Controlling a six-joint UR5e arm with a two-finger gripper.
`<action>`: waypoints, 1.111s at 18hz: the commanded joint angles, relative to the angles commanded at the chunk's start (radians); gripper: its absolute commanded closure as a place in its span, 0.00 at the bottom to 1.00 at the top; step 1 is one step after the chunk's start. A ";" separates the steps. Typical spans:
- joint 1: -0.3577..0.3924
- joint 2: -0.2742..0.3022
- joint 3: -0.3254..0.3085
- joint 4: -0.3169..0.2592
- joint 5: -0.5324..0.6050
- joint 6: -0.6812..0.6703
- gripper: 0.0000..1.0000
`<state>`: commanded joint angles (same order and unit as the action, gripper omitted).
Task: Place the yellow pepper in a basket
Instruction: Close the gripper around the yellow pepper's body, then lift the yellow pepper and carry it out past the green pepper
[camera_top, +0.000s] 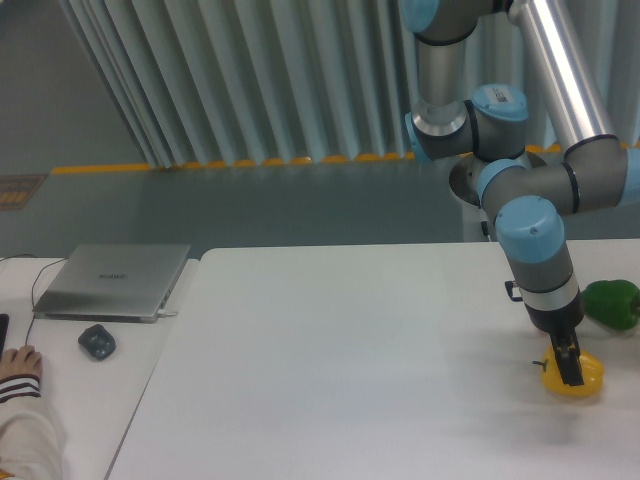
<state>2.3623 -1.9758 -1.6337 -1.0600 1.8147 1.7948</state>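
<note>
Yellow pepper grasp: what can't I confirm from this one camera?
- Gripper: fingers overlap the yellow pepper; open or shut cannot be told.
- Pepper's middle: hidden behind the fingers.
- Basket: none in view.
- Green pepper: cut off by the right edge.

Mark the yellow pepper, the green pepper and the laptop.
yellow pepper (585, 377), fixed camera, right lobe beside the hand.
green pepper (612, 304), fixed camera, middle of its body.
laptop (112, 279), fixed camera, centre of the closed lid.
</note>
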 joint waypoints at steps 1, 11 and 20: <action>0.000 -0.002 0.000 0.000 -0.002 0.000 0.00; 0.000 -0.003 0.000 -0.008 0.000 -0.055 0.58; 0.006 0.026 0.040 -0.041 0.000 -0.067 0.64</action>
<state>2.3685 -1.9498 -1.5939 -1.1014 1.8147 1.7273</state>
